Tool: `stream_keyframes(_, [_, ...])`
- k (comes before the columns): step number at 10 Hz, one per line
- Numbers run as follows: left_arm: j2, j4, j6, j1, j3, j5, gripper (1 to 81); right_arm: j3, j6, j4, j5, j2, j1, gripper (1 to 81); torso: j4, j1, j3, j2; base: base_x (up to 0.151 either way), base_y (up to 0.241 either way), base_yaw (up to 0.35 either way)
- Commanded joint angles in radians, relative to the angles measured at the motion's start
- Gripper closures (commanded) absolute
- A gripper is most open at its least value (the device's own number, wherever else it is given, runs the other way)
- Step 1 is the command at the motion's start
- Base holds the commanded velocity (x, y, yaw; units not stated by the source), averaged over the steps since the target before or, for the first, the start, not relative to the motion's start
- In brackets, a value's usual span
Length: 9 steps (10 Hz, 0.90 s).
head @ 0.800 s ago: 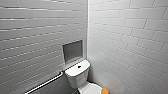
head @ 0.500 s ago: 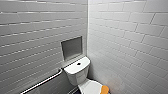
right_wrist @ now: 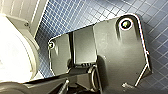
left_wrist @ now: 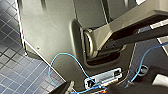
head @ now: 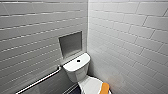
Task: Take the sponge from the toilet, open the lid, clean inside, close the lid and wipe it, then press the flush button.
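Fig.: sponge (head: 104, 88) rests on toilet (head: 75, 71), prob. staged for pickup; flush button (head: 78, 60) centred on tank top — my grippers open or closed, I can't tell.

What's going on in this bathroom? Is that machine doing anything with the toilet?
Nothing is being handled at this moment. The robot's head camera looks down on a white toilet in the corner of a tiled room. An orange sponge lies untouched on the lid, which looks lowered. The dark flush button sits in the tank top, and a metal grab rail runs along the wall beside the toilet. The cleaning has not begun.
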Motion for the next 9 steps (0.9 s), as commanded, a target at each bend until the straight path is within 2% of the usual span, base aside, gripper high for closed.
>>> stream_keyframes(1, [-0.003,0.006,0.003,-0.003,0.008,0.067,1.0,0.054,0.004,0.052,-0.041,-0.078,0.104,1.0,0.000,0.063,0.001,-0.097,0.000,0.000,0.000])
stream_keyframes(4, [0.012,0.000,0.003,0.007,-0.016,0.073,1.0,0.023,0.004,0.081,-0.047,-0.081,0.172,1.0,0.000,0.131,-0.005,-0.206,0.000,0.000,0.000])
stream_keyframes(6, [0.041,-0.005,0.003,0.017,-0.062,0.073,1.0,0.009,0.004,0.096,-0.044,-0.095,0.209,1.0,0.000,0.177,-0.099,-0.280,0.000,0.000,0.000])
stream_keyframes(7, [0.055,-0.007,0.003,0.028,-0.080,0.071,1.0,0.008,0.004,0.116,-0.044,-0.102,0.232,1.0,0.000,0.197,-0.107,-0.311,0.000,0.000,0.000])
stream_keyframes(9, [0.066,-0.005,0.003,0.057,-0.087,0.064,1.0,0.000,0.004,0.145,-0.050,-0.113,0.279,1.0,0.000,0.235,-0.157,-0.371,0.000,0.000,0.000])
